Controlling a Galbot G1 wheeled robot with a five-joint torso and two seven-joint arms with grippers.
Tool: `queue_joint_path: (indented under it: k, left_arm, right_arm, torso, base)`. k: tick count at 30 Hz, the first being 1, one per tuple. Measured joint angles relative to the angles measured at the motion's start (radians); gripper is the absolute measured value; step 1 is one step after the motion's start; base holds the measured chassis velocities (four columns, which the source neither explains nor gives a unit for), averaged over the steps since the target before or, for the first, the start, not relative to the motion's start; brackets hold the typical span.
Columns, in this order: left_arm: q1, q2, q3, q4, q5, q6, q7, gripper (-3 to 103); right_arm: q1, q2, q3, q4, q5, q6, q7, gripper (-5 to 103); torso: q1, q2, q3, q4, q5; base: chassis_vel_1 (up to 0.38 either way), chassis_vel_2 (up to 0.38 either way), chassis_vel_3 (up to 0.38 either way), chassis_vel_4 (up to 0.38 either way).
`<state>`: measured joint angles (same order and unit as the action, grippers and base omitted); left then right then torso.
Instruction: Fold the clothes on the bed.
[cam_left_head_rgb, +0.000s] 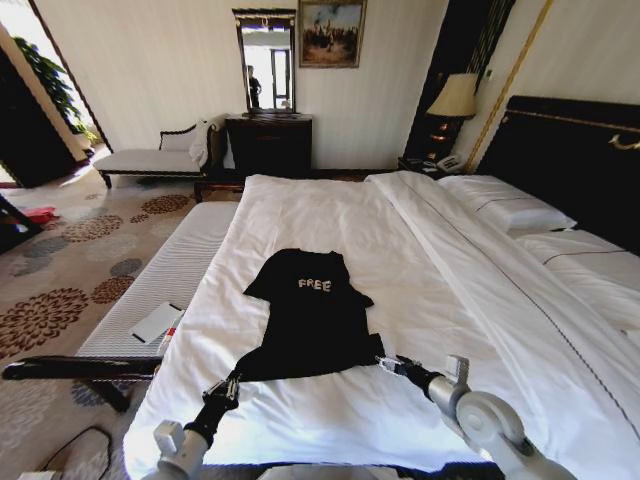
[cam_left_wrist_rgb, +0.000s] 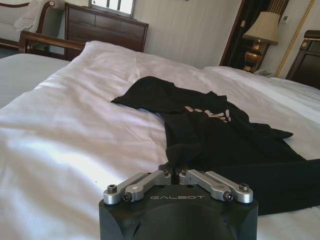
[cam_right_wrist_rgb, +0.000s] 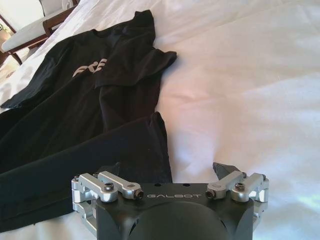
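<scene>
The black T-shirt (cam_left_head_rgb: 312, 315) was spread flat on the bed (cam_left_head_rgb: 420, 300) at frame centre. Its lower left corner was pinched by the closed left claw (cam_left_head_rgb: 226, 385); the right claw (cam_left_head_rgb: 385, 364) was spread open at the lower right corner.

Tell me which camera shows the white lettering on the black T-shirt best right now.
The head view: the lettering sits face-on and reads FREE on the T-shirt. The right wrist view catches the lettering at a slant, partly creased. The left wrist view shows it from the side, foreshortened and unreadable.
</scene>
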<state>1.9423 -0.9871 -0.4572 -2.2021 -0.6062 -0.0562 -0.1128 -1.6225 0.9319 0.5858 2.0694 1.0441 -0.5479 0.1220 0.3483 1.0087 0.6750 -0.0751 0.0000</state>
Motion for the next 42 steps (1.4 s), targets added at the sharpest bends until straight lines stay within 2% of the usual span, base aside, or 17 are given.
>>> queue_joint_path:
  k: [5, 6, 8, 11, 12, 13, 14, 17, 18, 20, 22, 25, 29, 30, 38, 42]
  left_arm:
    - [-0.002, 0.0, 0.004, 0.0, 0.003, 0.0, -0.001, 2]
    - [-0.003, 0.002, 0.004, 0.0, 0.003, 0.0, -0.003, 2]
    - [-0.003, 0.003, 0.004, 0.0, 0.003, 0.0, -0.003, 2]
    - [-0.003, 0.003, 0.004, 0.0, 0.002, 0.0, -0.004, 2]
    - [-0.003, 0.003, 0.004, 0.0, 0.002, 0.0, -0.004, 2]
    - [-0.003, 0.003, 0.004, 0.0, 0.002, 0.0, -0.004, 2]
    - [-0.003, 0.003, 0.004, 0.001, 0.002, 0.0, -0.004, 2]
    - [-0.002, 0.003, 0.003, 0.002, 0.002, 0.0, -0.004, 2]
    - [-0.001, 0.003, 0.003, 0.002, 0.002, 0.0, -0.004, 2]
    - [-0.001, 0.002, 0.003, 0.002, 0.002, 0.0, -0.004, 2]
    - [0.001, 0.001, 0.003, 0.002, 0.002, -0.001, -0.004, 2]
    - [0.005, -0.001, 0.001, 0.004, 0.002, -0.004, -0.002, 2]
    - [0.009, -0.002, -0.003, 0.009, 0.002, -0.008, 0.002, 2]
    - [0.01, -0.003, -0.004, 0.01, 0.002, -0.009, 0.003, 2]
    - [0.039, -0.003, -0.016, 0.006, 0.006, -0.028, 0.006, 2]
    - [0.084, -0.005, -0.03, 0.009, 0.019, -0.056, 0.019, 2]
  right_arm:
    - [-0.007, 0.001, -0.009, 0.011, 0.001, -0.001, -0.002, 101]
    - [-0.006, 0.002, -0.014, 0.015, 0.002, -0.003, -0.004, 91]
    - [-0.003, 0.003, -0.017, 0.014, 0.001, -0.003, -0.004, 80]
    - [-0.002, 0.005, -0.019, 0.012, 0.001, -0.003, -0.004, 75]
    - [-0.003, 0.005, -0.019, 0.011, 0.0, -0.003, -0.004, 64]
    - [-0.004, 0.005, -0.019, 0.011, 0.0, -0.003, -0.004, 64]
    - [-0.006, 0.005, -0.019, 0.012, 0.0, -0.002, -0.004, 58]
    - [-0.011, 0.005, -0.019, 0.015, 0.0, -0.002, -0.003, 52]
    - [-0.016, 0.005, -0.017, 0.019, -0.001, 0.0, -0.002, 41]
    - [-0.018, 0.005, -0.017, 0.021, -0.002, 0.001, -0.001, 41]
    - [-0.023, 0.005, -0.015, 0.026, -0.004, 0.005, 0.0, 30]
    - [-0.029, 0.003, -0.01, 0.033, -0.004, 0.01, 0.003, 25]
    - [-0.039, 0.003, -0.006, 0.042, -0.007, 0.019, 0.008, 4]
    - [-0.043, 0.005, -0.006, 0.047, -0.008, 0.021, 0.011, 2]
    - [-0.134, 0.015, 0.014, 0.116, -0.032, 0.025, 0.014, 0]
    - [-0.211, 0.039, 0.047, 0.172, -0.062, 0.027, 0.011, 0]
  torso:
    - [0.0, 0.0, 0.0, -0.0002, 0.0]
    - [0.0, 0.0, 0.0, -0.0002, 0.0]
    - [0.0, 0.0, 0.0, -0.0001, 0.0]
    - [0.0, 0.0, 0.0, -0.0001, 0.0]
    - [0.0, 0.0, 0.0, -0.0001, 0.0]
    - [0.0, 0.0, 0.0, -0.0001, 0.0]
    - [0.0, 0.0, 0.0, -0.0001, 0.0]
    - [0.0, 0.0, 0.0, -0.0001, 0.0]
    - [0.0, 0.0, 0.0, -0.0001, 0.0]
    - [0.0, 0.0, 0.0, -0.0002, 0.0]
    - [0.0, 0.0, 0.0, -0.0002, 0.0]
    - [0.0, 0.0, 0.0, -0.0001, 0.0]
    - [0.0, 0.0, 0.0, -0.0001, 0.0]
    - [0.0, 0.0, 0.0, -0.0001, 0.0]
    - [0.0, 0.0, 0.0, -0.0002, 0.0]
    - [0.0, 0.0, 0.0, -0.0002, -0.0001]
  base:
    - [0.0, 0.0, 0.0, 0.0]
    - [0.0, 0.0, 0.0, 0.0]
    - [0.0, 0.0, 0.0, 0.0]
    - [0.0, 0.0, 0.0, 0.0]
    - [0.0, 0.0, 0.0, 0.0]
    - [0.0, 0.0, 0.0, 0.0]
    - [0.0, 0.0, 0.0, 0.0]
    - [0.0, 0.0, 0.0, 0.0]
    - [0.0, 0.0, 0.0, 0.0]
    - [0.0, 0.0, 0.0, 0.0]
    - [0.0, 0.0, 0.0, 0.0]
    - [0.0, 0.0, 0.0, 0.0]
    - [0.0, 0.0, 0.0, 0.0]
    - [0.0, 0.0, 0.0, 0.0]
    - [0.0, 0.0, 0.0, 0.0]
    - [0.0, 0.0, 0.0, 0.0]
